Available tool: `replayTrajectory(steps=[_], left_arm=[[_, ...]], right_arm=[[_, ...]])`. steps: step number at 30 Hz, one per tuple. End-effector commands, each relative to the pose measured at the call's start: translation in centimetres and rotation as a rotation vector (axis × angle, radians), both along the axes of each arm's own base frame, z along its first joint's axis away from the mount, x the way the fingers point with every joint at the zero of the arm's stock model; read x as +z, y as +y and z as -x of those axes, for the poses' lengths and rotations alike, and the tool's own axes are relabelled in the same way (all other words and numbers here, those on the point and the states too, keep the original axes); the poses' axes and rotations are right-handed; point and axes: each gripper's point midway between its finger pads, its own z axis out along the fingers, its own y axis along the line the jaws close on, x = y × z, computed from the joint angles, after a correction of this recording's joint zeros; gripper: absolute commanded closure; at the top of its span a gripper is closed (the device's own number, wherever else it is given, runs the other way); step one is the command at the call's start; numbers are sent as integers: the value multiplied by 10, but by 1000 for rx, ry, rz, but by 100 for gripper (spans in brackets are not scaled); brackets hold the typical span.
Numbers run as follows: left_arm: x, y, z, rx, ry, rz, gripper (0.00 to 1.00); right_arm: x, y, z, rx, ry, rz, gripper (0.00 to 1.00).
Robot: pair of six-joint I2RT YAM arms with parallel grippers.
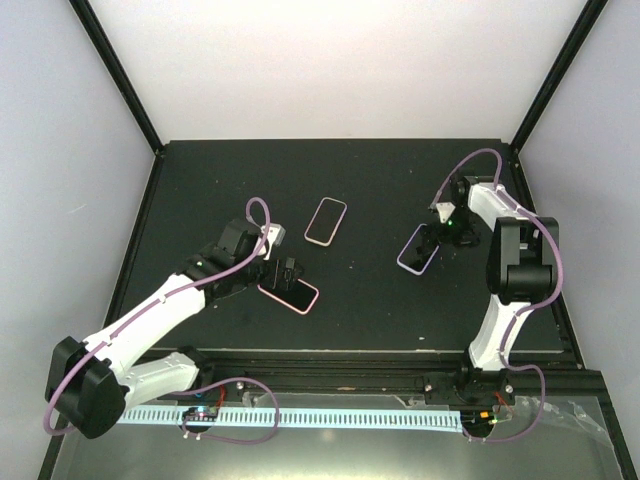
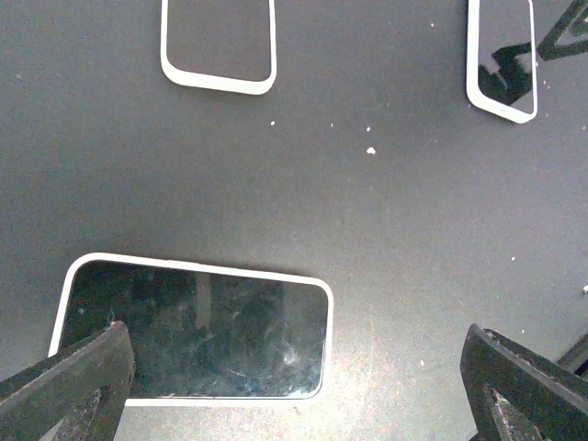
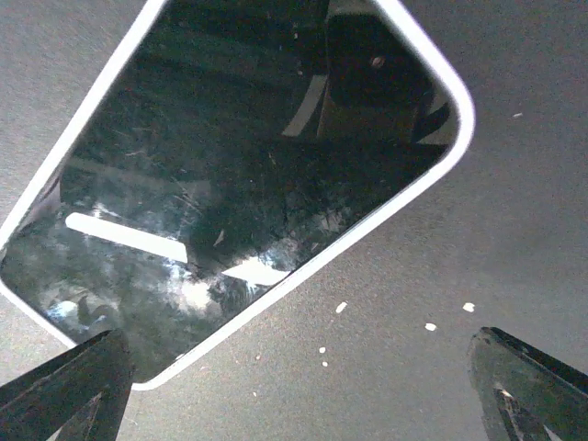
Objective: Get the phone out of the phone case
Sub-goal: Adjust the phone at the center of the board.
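Phone [image 3: 230, 175] fills right wrist view, pink case [image 1: 325, 221] visible overhead

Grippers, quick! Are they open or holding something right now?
Left gripper: open, holding nothing.
Right gripper: open, holding nothing.

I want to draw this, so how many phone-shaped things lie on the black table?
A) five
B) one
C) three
C: a pink-rimmed phone on the left, a pink-rimmed case in the middle, and a purple-rimmed phone on the right.
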Motion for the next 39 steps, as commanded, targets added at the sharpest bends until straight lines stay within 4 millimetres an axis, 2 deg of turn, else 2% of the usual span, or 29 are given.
replayTrajectory(steps=[1, 7, 11, 19, 22, 25, 28, 32, 35, 39], left_arm=[[-1, -8, 5, -25, 2, 38, 1], [-1, -15, 4, -46, 12, 64, 1], [0, -19, 5, -62, 23, 77, 1], [7, -22, 6, -57, 20, 121, 1], [7, -21, 6, -45, 25, 123, 1], [7, -18, 6, -26, 17, 123, 1], [9, -14, 6, -5, 3, 122, 1], [13, -15, 7, -10, -26, 150, 1], [16, -20, 11, -48, -57, 188, 1], [18, -22, 13, -69, -80, 200, 1]], right_arm=[[-6, 4, 4, 0, 73, -27, 0], [-16, 21, -10, 18, 88, -61, 0], [-22, 41, -23, 44, 97, -88, 0], [-12, 123, -52, 278, 25, -119, 0], [-9, 160, -45, 445, -8, -73, 0], [3, 182, -33, 598, -84, 13, 0], [30, 180, -32, 638, -181, 22, 0], [53, 159, -23, 791, -286, 47, 0], [55, 137, -15, 971, -333, 127, 0], [49, 122, -9, 1140, -311, 157, 0]])
